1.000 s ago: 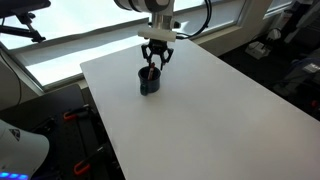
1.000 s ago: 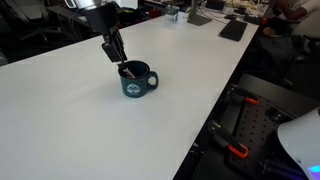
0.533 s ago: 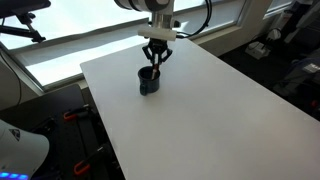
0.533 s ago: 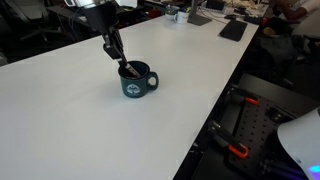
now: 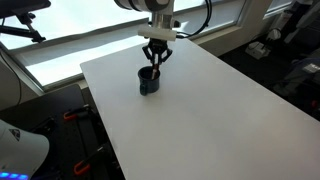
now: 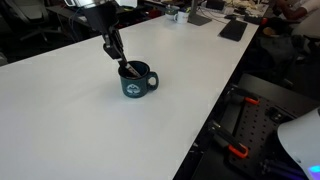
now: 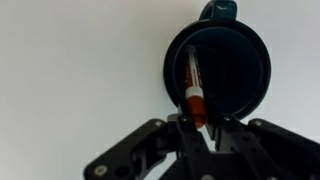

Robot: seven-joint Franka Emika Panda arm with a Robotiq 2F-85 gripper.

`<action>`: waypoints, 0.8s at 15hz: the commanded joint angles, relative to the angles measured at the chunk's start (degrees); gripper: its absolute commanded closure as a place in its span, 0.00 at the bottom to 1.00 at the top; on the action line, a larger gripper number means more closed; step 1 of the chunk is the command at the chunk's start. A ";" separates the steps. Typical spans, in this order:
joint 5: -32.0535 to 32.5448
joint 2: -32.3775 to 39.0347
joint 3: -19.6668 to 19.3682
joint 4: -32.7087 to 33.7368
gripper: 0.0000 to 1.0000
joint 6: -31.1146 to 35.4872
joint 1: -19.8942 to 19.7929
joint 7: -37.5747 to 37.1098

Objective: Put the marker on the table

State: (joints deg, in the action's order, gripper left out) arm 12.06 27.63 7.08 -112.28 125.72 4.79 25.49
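The marker (image 7: pixel 193 85), white with a red top end, leans inside a dark mug (image 7: pixel 240 70) standing on the white table (image 5: pixel 220 110). In the wrist view my gripper (image 7: pixel 200 122) is right above the mug's rim, its fingers closed narrowly around the marker's red end. In both exterior views the gripper (image 5: pixel 155 62) (image 6: pixel 120 62) hangs just over the mug (image 5: pixel 149 82) (image 6: pixel 138 84). The marker's tip (image 6: pixel 130 71) pokes out of the mug. Its lower part is visible inside.
The table (image 6: pixel 60 110) spreads wide and bare around the mug. Its edges drop off to floor equipment and cables (image 6: pixel 240 110). Windows and a dark stand (image 5: pixel 25 25) lie beyond the far edge.
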 commanded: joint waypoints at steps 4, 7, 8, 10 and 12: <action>1.36 -7.76 0.01 -4.75 0.95 0.30 1.02 -3.74; 2.51 -12.20 -0.17 -6.67 0.95 -0.08 2.15 -7.54; 2.89 -13.66 -0.23 -7.21 0.95 -0.31 2.38 -8.66; 3.14 -15.70 -0.41 -7.44 0.95 -1.42 2.44 -10.22; 3.59 -16.64 -0.85 -6.91 0.95 -3.19 2.02 -10.87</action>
State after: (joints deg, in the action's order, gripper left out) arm 14.04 14.41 7.02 -117.59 124.86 6.73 17.09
